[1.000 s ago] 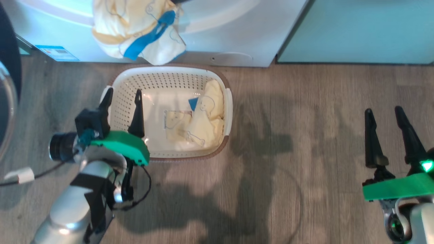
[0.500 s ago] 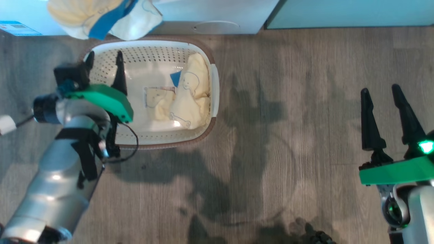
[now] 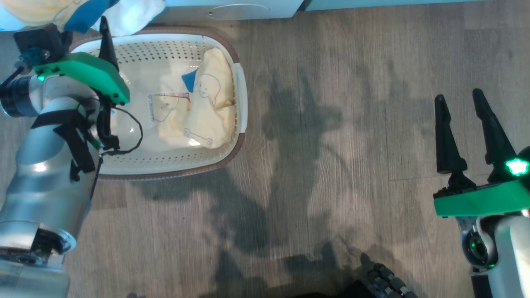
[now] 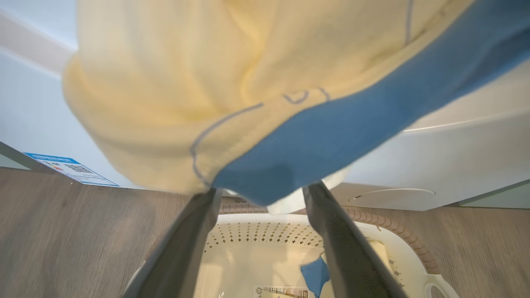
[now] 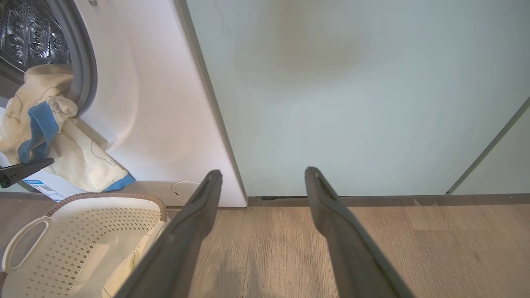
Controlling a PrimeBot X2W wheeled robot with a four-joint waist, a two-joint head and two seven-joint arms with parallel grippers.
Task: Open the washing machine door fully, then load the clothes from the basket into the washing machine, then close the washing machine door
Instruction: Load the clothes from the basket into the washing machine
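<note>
The cream basket [image 3: 242, 89] stands on the floor against the white washing machine [image 3: 273, 6]. Pale yellow clothes [image 3: 207, 111] with bear faces lie in its right half. Another pale yellow garment [image 5: 45, 124] with a blue band hangs out of the machine's drum opening, down over the basket's far rim. My left gripper [image 3: 83, 29] is open at the basket's far left corner. In the left wrist view its fingertips [image 4: 207, 196] sit just under the hanging garment [image 4: 186, 103], gripping nothing. My right gripper [image 3: 457, 97] is open over bare floor, far right. The washing machine door is out of view.
Pale mint-green cabinet panels [image 5: 352, 103] stand right of the machine. A blue sticker [image 4: 70, 169] and a round service flap [image 4: 391, 196] mark the machine's lower front. Wood floor [image 3: 331, 165] stretches between the basket and my right gripper. A dark object [image 3: 385, 281] shows at the bottom edge.
The head camera has shifted, sliding the whole picture up and left. Against the basket, my left gripper has moved from its left side toward the far rim and the hanging garment. Right gripper unchanged.
</note>
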